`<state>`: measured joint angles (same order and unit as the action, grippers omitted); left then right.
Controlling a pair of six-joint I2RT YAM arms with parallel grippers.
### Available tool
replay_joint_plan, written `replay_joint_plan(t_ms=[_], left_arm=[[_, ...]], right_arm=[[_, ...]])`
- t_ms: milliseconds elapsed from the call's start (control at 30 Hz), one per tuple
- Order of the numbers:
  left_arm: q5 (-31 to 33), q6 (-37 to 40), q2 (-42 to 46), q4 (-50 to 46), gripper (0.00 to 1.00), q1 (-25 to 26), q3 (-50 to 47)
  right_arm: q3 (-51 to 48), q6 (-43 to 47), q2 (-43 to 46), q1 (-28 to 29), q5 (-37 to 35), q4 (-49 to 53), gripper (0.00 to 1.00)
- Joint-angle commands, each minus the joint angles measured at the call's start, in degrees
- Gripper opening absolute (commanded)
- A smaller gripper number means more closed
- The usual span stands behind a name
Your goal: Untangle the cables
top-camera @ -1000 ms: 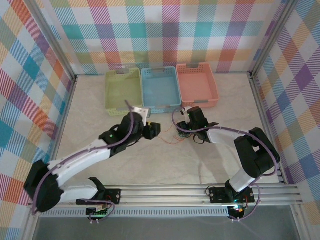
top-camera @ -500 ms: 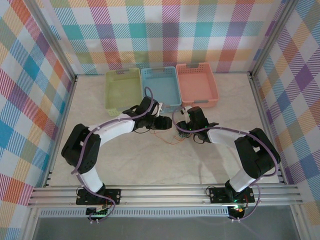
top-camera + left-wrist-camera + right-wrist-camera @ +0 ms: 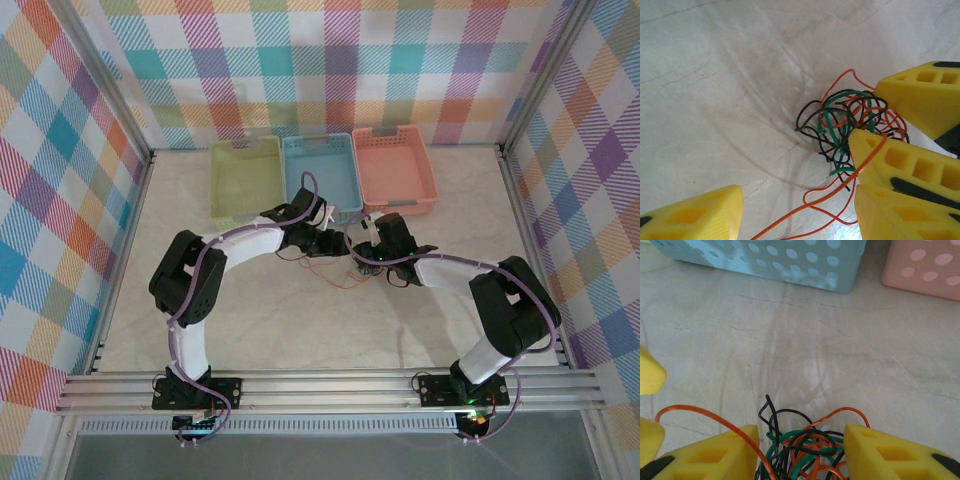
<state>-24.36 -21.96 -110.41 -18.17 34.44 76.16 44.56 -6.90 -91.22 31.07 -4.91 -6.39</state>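
From what I see, the task is at its beginning. The cables point(image 3: 845, 120) are in 1 knotted bundle: black, green and red-orange wires looped through each other, and no wire lies apart on its own. At least 2 long red-orange strands trail out of the bundle toward the near side. I judge that all the separating is left to do.

The bundle lies on the table point(image 3: 865, 350), in front of the blue basket point(image 3: 765, 260) and not in it; the pink basket point(image 3: 925, 267) is beside that one.

The right gripper point(image 3: 800, 432) stands about half open with the bundle between its 2 fingers. The wires look loose, not pressed, so I think it surrounds them and does not clamp them. A red-orange strand crosses over one of its fingers.

The left gripper point(image 3: 799, 195) is spread wide and holds nothing. The bundle is just ahead of its fingertips, near its right finger, and the trailing strands run across the table between its fingers.
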Motion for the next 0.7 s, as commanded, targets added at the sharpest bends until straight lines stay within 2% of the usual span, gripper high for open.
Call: replay_joint_plan(t_ms=[0,200,400,667], left_arm=[[-0.04,0.56,-1.65,-3.45,0.6,-0.5,2.5],[-3.02,-0.59,-3.94,-4.09,0.6,-0.52,3.33],[-6.43,-1.59,-4.53,-1.92,0.55,-0.6,1.92],[-10.36,-2.73,-4.94,0.78,0.32,-0.6,0.85]], right_arm=[[-0.2,-0.64,0.79,-0.2,0.75,-0.38,0.49],[-0.18,-0.65,0.7,-0.31,0.84,-0.37,0.49],[-0.11,-0.64,0.61,-0.31,1.04,-0.28,0.48],[0.09,-0.64,0.43,-0.31,1.13,-0.11,0.49]])
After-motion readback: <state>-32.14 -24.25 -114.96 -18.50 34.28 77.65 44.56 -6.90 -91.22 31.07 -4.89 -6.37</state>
